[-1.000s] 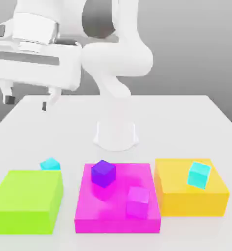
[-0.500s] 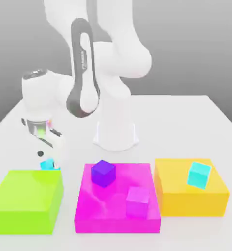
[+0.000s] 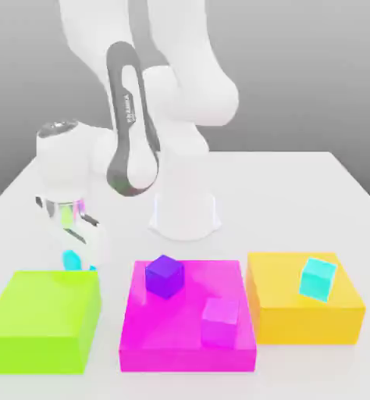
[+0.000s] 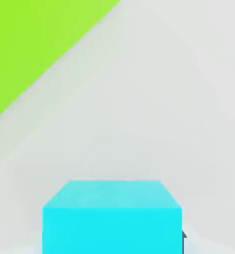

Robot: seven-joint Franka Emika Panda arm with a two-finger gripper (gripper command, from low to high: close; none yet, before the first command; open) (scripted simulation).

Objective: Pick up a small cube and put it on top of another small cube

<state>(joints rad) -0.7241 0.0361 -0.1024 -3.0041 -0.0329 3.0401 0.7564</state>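
The small cube [image 3: 69,258], sky-blue and glossy, rests on the white table just behind the green block [image 3: 40,320]. My gripper [image 3: 76,261] has come down over it from above and is shut on it. The hand view has the cube [image 4: 112,216] close up between the fingers, with a dark fingertip edge beside it and a corner of the green block [image 4: 35,44] beyond. A turquoise small cube [image 3: 318,279] lies tilted on the orange block [image 3: 297,324] at the exterior view's right.
A magenta block [image 3: 165,340] in the middle carries a violet cube [image 3: 165,276] and a pink cube [image 3: 219,322]. The arm's white base [image 3: 185,215] stands behind the blocks. Open tabletop [image 3: 297,195] lies behind the orange block.
The hand swung down from high at the exterior view's left onto the sky-blue cube. Its fingers, open before, have shut on the cube.
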